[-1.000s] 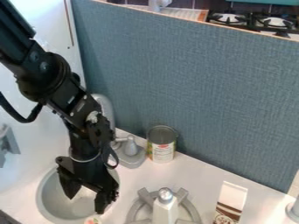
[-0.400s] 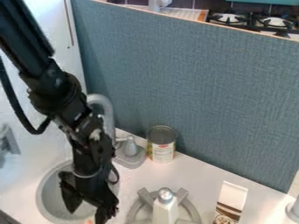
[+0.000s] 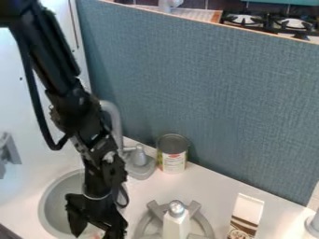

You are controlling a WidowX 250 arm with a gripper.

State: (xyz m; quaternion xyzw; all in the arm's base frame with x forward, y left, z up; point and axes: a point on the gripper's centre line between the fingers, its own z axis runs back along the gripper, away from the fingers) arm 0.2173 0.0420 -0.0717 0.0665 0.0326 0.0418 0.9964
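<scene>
Pincer [image 3: 96, 228] is over the near part of the grey sink basin [image 3: 55, 201], pointing down, released, fingers spread. Small pale item with a pinkish patch [image 3: 96, 235] sits by the basin's near edge, in line with the finger gap; can't tell depth, contact or long axis. Faucet [image 3: 114, 119] behind, white bottle [image 3: 176, 226] off to the side.

Pale item [image 3: 96, 235] — reddish patch, partly hidden — at sink [image 3: 42, 204].
</scene>
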